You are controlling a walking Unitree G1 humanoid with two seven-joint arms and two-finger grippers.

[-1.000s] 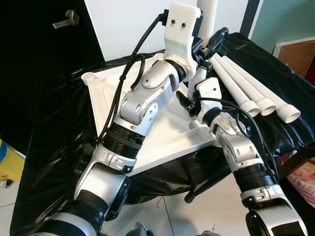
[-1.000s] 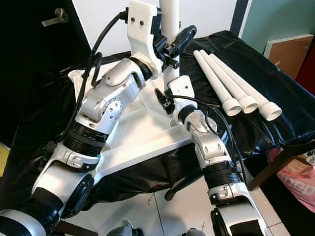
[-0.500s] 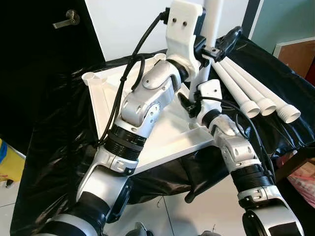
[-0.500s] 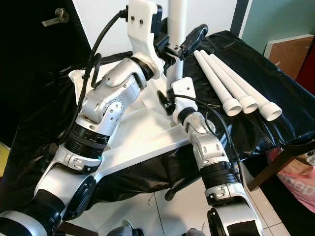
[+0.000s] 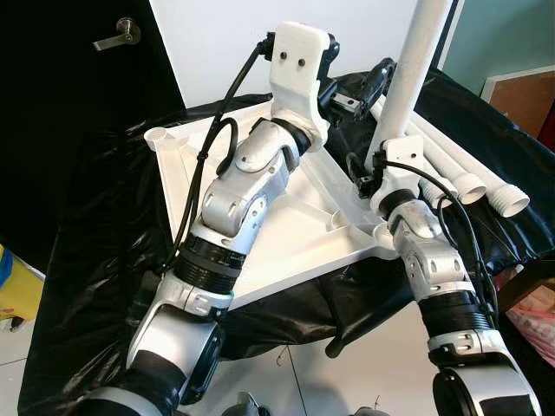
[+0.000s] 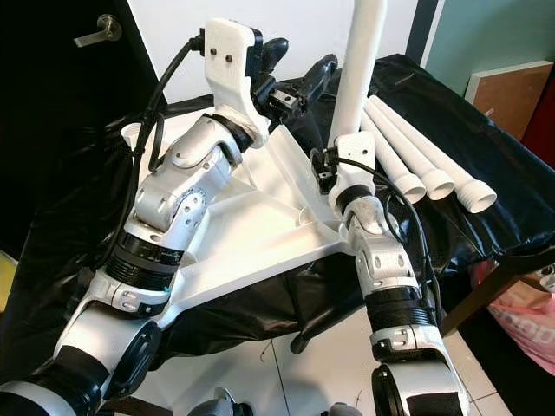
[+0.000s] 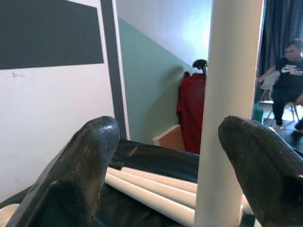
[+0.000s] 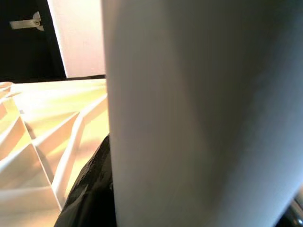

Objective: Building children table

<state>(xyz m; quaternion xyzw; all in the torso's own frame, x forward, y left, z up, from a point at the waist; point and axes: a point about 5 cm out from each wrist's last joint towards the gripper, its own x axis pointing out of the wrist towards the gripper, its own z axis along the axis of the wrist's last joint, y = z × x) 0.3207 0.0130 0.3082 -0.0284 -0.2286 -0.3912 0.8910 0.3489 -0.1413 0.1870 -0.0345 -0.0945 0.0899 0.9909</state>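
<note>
A: White table leg [image 5: 414, 74] upright, slightly tilted, at near right corner of the upturned white tabletop [image 5: 299, 247]. Lower end hidden behind the right gripper [image 5: 379, 166], clenched around the leg.

B: Confirmed from right wrist view: leg right against the lens, ribbed tabletop underside beyond.

A: Left gripper [image 5: 357, 89] raised just beside the leg, released. Fingers [image 7: 80, 170] spread, leg standing between them in left wrist view; contact not discernible.

B: Three spare legs [image 5: 460, 173] lying side by side on the black-draped bench [image 5: 95, 260], right of the tabletop. Seated person [image 7: 286, 92] in background.
</note>
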